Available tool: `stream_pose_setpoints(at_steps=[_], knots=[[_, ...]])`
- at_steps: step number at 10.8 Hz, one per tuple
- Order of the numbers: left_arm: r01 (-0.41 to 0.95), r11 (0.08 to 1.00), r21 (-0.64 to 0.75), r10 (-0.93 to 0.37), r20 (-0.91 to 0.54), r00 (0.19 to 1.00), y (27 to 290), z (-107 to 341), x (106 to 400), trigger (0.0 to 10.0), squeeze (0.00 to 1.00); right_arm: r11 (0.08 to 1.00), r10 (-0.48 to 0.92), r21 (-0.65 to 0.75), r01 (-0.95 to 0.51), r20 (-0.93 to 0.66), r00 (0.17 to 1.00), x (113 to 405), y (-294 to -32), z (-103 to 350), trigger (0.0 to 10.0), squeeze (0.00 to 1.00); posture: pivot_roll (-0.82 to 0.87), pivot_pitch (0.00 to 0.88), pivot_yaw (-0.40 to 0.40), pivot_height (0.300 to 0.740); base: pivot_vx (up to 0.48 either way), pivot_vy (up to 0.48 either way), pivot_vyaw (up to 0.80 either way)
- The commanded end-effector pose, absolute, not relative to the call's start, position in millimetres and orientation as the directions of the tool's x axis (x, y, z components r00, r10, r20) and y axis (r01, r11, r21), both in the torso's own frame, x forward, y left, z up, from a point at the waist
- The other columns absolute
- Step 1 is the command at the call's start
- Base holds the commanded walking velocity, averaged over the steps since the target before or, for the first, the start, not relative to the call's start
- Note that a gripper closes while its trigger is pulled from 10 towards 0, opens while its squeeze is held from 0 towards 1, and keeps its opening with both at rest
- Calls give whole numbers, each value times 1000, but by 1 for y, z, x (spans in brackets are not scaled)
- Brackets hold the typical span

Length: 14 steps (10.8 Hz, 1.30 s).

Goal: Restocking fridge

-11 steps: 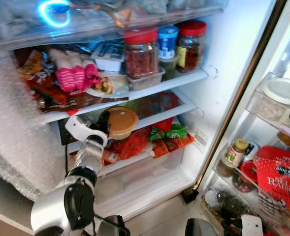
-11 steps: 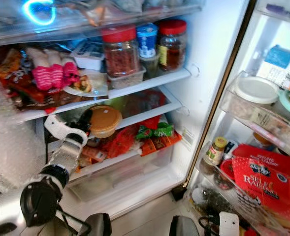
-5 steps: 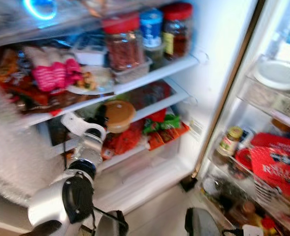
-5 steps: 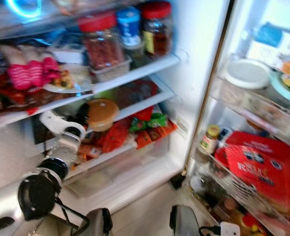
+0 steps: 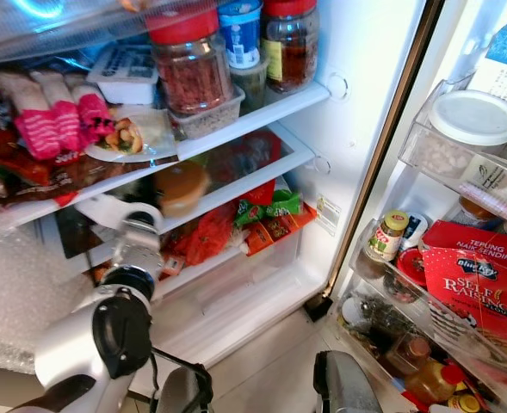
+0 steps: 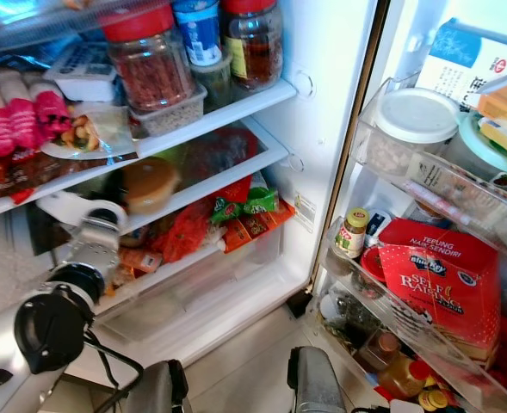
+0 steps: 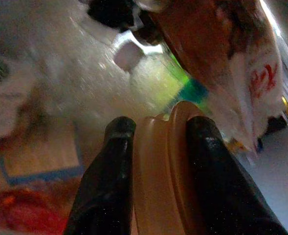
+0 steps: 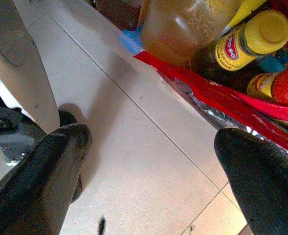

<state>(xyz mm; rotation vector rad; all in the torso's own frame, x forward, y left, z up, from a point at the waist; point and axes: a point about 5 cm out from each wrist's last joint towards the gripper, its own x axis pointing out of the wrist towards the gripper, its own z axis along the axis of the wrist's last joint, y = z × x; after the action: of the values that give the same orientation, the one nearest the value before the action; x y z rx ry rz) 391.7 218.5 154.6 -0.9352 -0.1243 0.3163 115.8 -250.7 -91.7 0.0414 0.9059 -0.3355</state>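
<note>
Reaching into the fridge's middle shelf (image 5: 236, 185), your left end effector (image 7: 156, 147) pinches the tan-lidded tub (image 5: 181, 187); your right end effector (image 8: 148, 161) hangs spread above the floor (image 8: 134, 137).

The upper fridge shelf (image 5: 262, 116) carries two red-lidded jars (image 5: 187, 64), a blue-lidded tub (image 5: 241, 30) and a packet of wraps.
</note>
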Motion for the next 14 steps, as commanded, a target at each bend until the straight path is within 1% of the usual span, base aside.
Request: stream_pose_setpoints(at_steps=[1, 2, 3, 6, 7, 10, 12, 13, 14], knots=[[-283, 558, -780, 365, -75, 928, 229, 145, 386, 10000, 0, 947, -269, -109, 302, -783, 561, 109, -252, -93, 10000, 0, -126, 185, 37, 596, 0, 0, 0], [-313, 552, -773, 400, -84, 913, 236, 143, 383, 10000, 0, 950, -262, -108, 292, -783, 564, 109, -252, -93, 10000, 0, -123, 187, 35, 596, 0, 0, 0], [-313, 549, -775, 401, -84, 912, 237, 143, 382, 10000, 1000, 951, -260, -107, 289, -783, 566, 109, -251, -93, 10000, 0, -118, 194, 36, 596, 0, 0, 0], [-295, 522, -800, 393, -81, 916, 234, 142, 383, 10000, 1000, 952, -258, -103, 289, -780, 571, 109, -250, -93, 10000, 0, -121, 195, 41, 596, 0, 0, 0], [-293, 480, -827, 387, -100, 917, 232, 137, 382, 10000, 1000, 951, -260, -104, 291, -779, 570, 110, -250, -93, 10000, 0, -121, 195, 42, 596, 0, 0, 0], [-213, 503, -838, 337, -36, 941, 225, 142, 385, 10000, 1000, 950, -262, -106, 293, -780, 569, 109, -249, -93, 10000, 0, -115, 194, 43, 596, 0, 0, 0], [-166, 484, -859, 326, 1, 945, 224, 143, 384, 10000, 1000, 952, -258, -105, 288, -780, 570, 109, -249, -93, 10000, 0, -113, 196, 43, 596, 0, 0, 0], [-132, 500, -856, 302, 29, 953, 221, 143, 384, 10000, 541, 952, -257, -104, 287, -780, 571, 109, -249, -93, 10000, 0, -113, 196, 43, 596, 0, 0, 0], [-116, 544, -831, 284, 53, 957, 217, 142, 383, 10000, 0, 953, -257, -105, 286, -779, 572, 110, -249, -93, 10000, 0, -107, 199, 43, 596, 0, 0, 0]])
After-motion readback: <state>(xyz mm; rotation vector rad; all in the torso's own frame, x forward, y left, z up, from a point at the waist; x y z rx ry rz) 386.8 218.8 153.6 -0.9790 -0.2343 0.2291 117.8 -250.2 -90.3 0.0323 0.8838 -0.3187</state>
